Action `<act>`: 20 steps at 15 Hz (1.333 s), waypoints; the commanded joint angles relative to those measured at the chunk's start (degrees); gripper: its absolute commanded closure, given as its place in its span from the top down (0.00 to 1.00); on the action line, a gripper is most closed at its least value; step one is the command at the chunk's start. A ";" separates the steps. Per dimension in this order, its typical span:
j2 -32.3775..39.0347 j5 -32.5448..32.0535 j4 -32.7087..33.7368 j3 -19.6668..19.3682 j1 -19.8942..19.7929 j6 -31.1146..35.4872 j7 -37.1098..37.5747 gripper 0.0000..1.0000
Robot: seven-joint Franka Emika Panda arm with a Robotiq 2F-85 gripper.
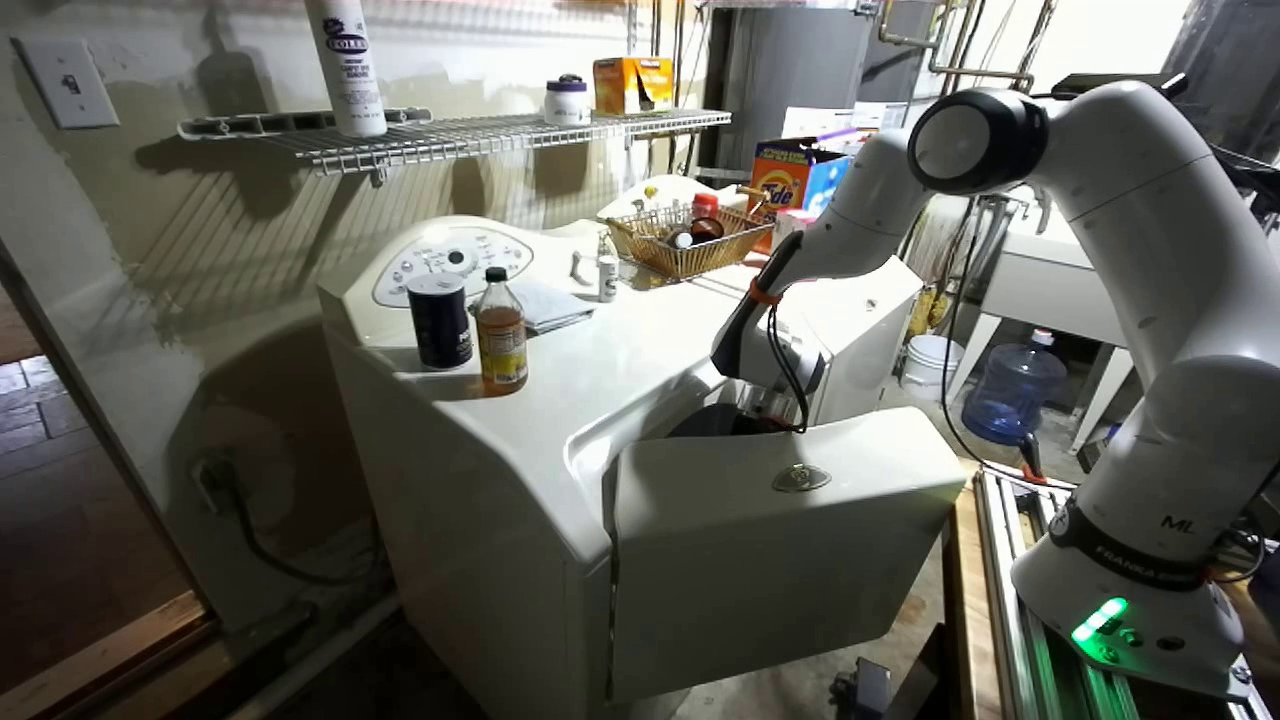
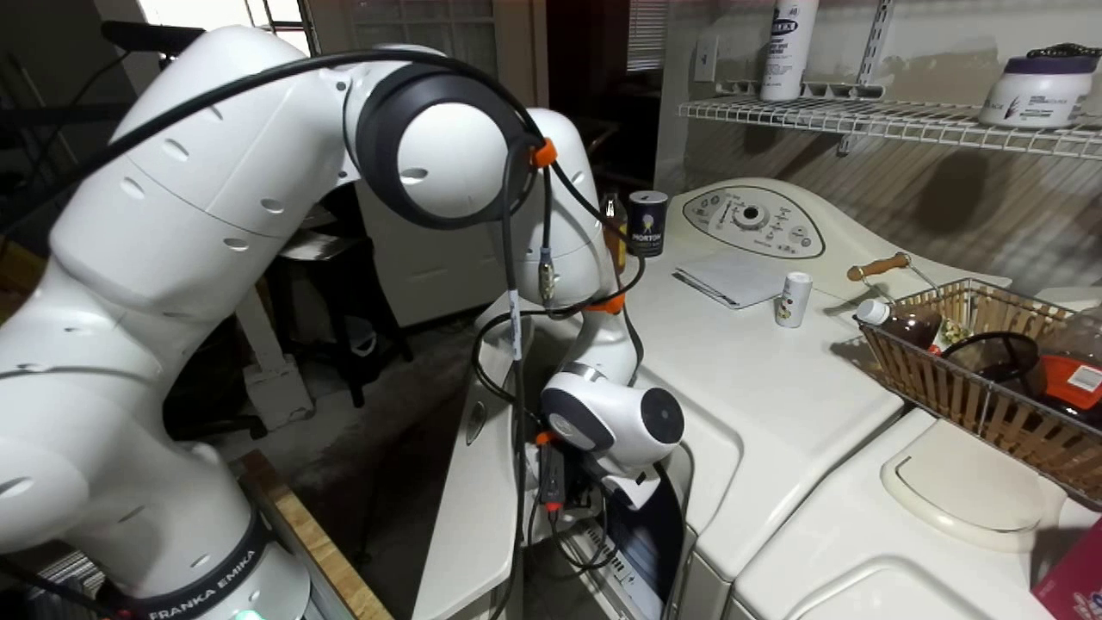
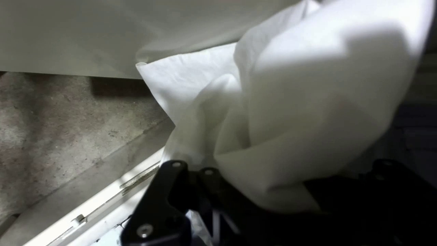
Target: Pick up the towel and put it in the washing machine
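White glossy arm (image 1: 1140, 210) with black joint rings stands arched: base upright on aluminium rails (image 1: 1008, 590), elbow bent well above the gripper, forearm sloping down, wrist folded low. In both exterior views the hand end sits between the cream-white enamelled washing machine (image 1: 620, 350) and its boxy, swung-open door (image 1: 770, 570) with oval badge; in an exterior view the door's top edge hides its lower part. Black cables (image 2: 370, 58) follow the arm down toward the gripper, bound by an orange strap (image 2: 544, 153).

Wrist view: black two-fingered gripper (image 3: 283, 184) occupies the lower edge, its fingers (image 3: 153, 215) on either side of a bunched white cloth towel (image 3: 314, 112). Towel is gathered in the grip and held there; folds cover the fingertips. Cloth fans out beyond the gripper, one pointed corner overlapping a smooth pale panel (image 3: 85, 37); contact there cannot be told. How much lies inside the opening cannot be told either. Stained concrete floor (image 3: 68, 136) shows past the gripper.

Higher than the gripper, on the machine top: dark blue cylindrical canister (image 1: 440, 322) and clear amber bottle (image 1: 502, 345) with black cap, both upright.
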 commanded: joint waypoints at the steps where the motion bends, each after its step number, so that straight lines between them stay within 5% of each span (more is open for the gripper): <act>1: 0.33 3.30 0.45 -1.46 1.41 -0.73 -2.16 0.00; 12: 5.10 8.32 4.40 0.67 0.12 1.87 -9.85 0.00; 20: 11.03 22.21 9.53 -2.06 -0.90 -9.15 -16.55 0.00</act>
